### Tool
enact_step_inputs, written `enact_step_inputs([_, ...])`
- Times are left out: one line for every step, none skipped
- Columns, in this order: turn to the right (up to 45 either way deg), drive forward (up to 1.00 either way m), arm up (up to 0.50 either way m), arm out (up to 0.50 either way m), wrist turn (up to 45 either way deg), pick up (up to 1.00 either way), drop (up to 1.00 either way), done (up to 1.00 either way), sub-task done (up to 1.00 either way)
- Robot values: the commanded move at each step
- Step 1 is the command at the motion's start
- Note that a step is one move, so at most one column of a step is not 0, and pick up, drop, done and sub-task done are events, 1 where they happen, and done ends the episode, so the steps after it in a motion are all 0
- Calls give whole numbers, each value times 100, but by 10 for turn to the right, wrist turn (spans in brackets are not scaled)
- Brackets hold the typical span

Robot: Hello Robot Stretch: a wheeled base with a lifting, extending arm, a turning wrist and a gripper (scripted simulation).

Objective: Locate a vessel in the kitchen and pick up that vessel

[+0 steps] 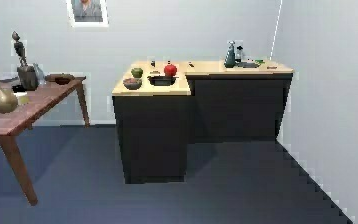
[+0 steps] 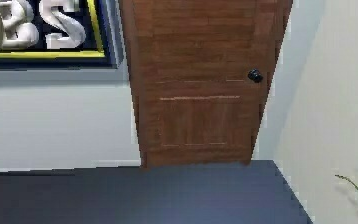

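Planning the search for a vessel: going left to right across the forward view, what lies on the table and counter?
Brass round vase, dark shallow bowl, green round fruit, red round fruit, teal bottle.

the robot's body stands on the dark floor (image 1: 217,190) with its front turned to the black counter (image 1: 155,125), which is well apart from it. the side where its arm reaches is turned to a brown wooden door (image 2: 202,60), with a strip of floor between.

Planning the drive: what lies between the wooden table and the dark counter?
Bare floor separates the wooden table from the counter, seen in the forward view.
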Motion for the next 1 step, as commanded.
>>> enact_step_inputs([0, 90, 0, 0, 0, 0, 0, 0, 0])
